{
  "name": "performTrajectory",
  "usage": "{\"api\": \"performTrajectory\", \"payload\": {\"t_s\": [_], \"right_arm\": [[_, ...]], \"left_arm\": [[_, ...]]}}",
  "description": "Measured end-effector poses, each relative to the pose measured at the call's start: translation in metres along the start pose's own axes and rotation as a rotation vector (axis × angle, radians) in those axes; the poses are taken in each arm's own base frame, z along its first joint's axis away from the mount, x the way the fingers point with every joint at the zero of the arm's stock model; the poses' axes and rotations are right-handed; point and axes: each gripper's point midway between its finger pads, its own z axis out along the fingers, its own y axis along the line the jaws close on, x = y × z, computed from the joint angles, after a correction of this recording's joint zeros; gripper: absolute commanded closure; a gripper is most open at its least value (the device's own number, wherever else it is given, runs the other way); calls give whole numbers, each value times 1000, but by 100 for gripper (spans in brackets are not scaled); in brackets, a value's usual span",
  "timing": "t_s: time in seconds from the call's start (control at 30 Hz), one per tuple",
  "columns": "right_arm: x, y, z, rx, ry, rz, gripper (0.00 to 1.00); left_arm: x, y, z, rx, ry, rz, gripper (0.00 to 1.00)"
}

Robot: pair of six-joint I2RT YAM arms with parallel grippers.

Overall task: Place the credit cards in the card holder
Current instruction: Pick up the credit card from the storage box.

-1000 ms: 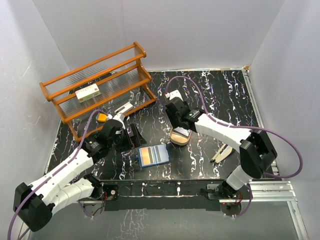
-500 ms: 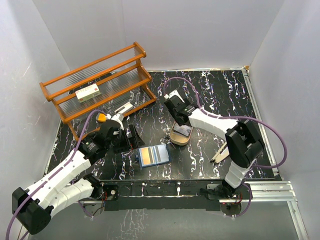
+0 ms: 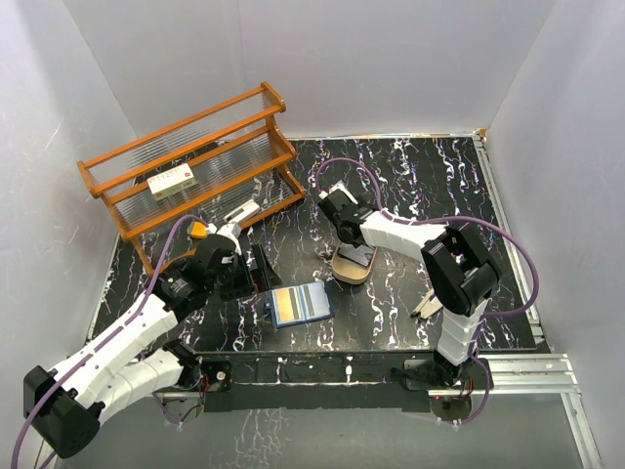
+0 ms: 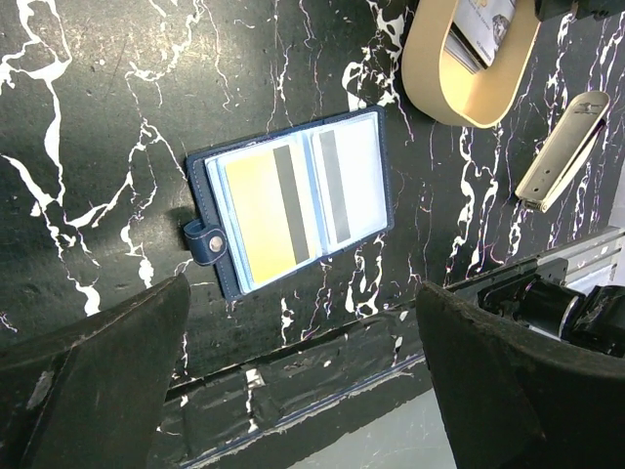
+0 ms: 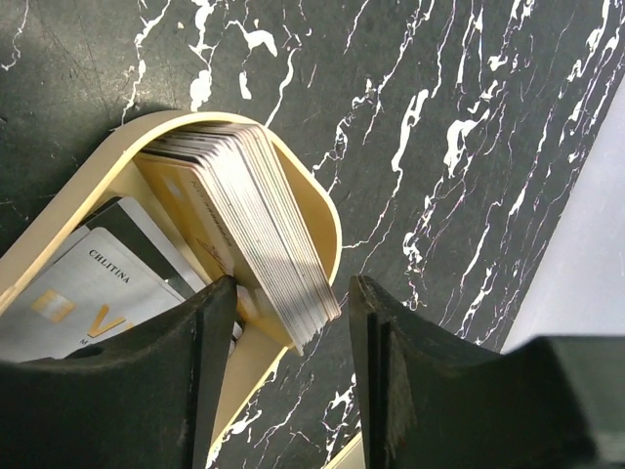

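Now, the credit cards stand on edge as a thick stack in the oval tan tray, a couple more lying flat beside them. The right gripper hangs over that stack, jaws spread, the stack's near end between them, nothing pinched. So we're at the pick-up step, I'd say. The card holder lies open on the desk near the tray, an orange card and a grey one showing in its pockets. The left gripper hovers above it, wide apart and empty. Next call: close on one card only, not the whole bundle; tricky, they're packed tight.
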Motion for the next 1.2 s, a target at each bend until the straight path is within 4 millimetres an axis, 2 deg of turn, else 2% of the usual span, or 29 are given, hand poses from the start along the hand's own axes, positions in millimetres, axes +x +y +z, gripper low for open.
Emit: {"api": "performTrajectory", "payload": {"t_s": [0.27,0.47,0.7,1.07,1.2], "right_arm": [[-11,-6,-3,16,-20,19,57],[-11,-5,-3,11,-20,18,67],[-12,-8,-6,12,-24,22,70],[-8,-14,-19,-4,-17,17,90],[-8,-16,-30,-43,-21,26,99]], "left_arm": [[1,3,0,-15,3,-1,1],[1,4,1,-17,5,-1,1],[2,5,2,-23,10,-2,1],[2,5,-1,-24,2,-4,2],[2,5,-1,-24,2,-5,4]]}}
